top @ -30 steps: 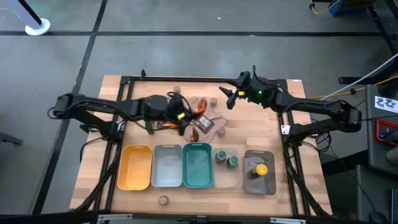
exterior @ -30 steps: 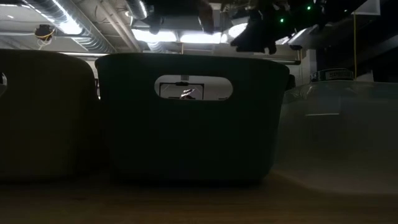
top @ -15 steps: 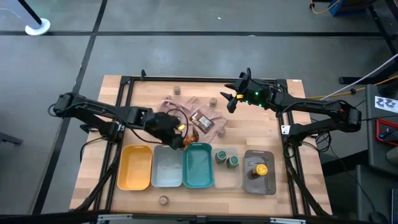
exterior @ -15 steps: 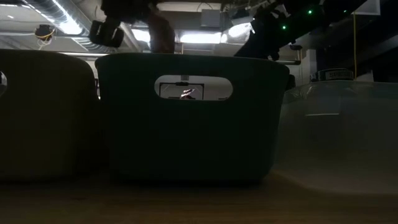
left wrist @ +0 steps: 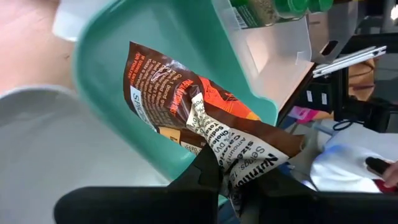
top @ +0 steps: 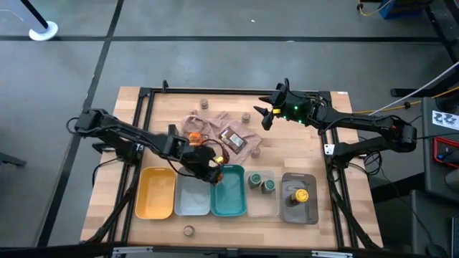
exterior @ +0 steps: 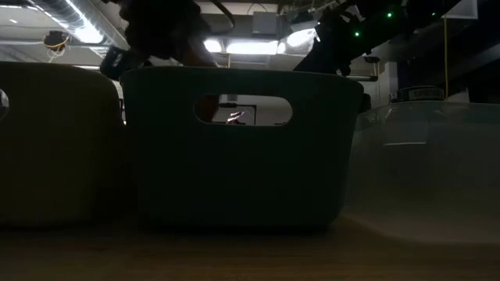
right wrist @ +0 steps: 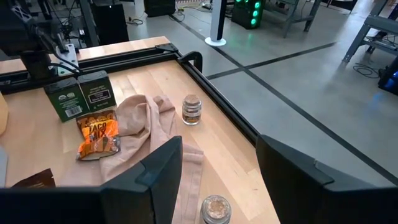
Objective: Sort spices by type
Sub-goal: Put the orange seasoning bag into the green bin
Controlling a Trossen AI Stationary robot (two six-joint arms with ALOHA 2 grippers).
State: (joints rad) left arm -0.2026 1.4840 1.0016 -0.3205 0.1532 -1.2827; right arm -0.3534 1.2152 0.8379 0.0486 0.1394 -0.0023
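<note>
My left gripper (top: pixel 214 173) is shut on an orange-brown spice packet (left wrist: pixel 186 99) at the far left corner of the teal tray (top: pixel 231 195). My right gripper (top: pixel 263 116) hangs open over the table's far part, with nothing between its fingers (right wrist: pixel 163 167). Below it the beige-pink cloth (right wrist: pixel 149 127) lies on the table with an orange packet (right wrist: pixel 97 137) and two black blocks (right wrist: pixel 79 94) on or beside it. Two tan-lidded jars (right wrist: pixel 191 109) (right wrist: pixel 215 208) stand next to the cloth. Green-lidded jars (top: pixel 259 182) stand in the clear tray and a yellow-lidded one (top: pixel 301 195) in the rightmost tray. My left gripper pinches the packet's crumpled end (left wrist: pixel 244 155) between its two fingers. The fingers slant down from the table's far left. The rest of the packet reaches out ahead of them over the inside of the teal tray (left wrist: pixel 118 56). Whether it touches the tray I cannot tell.
A yellow tray (top: pixel 156 192) and a grey tray (top: pixel 191 192) stand left of the teal one in the row along the near side. One jar (top: pixel 188 231) stands alone by the front edge. A black frame (top: pixel 215 91) borders the table's far side.
My left gripper has carried the packet from the cloth toward the table's near edge, sinking to the teal tray's far left corner. It rolled and tipped downward on the way and stayed shut on the packet.
</note>
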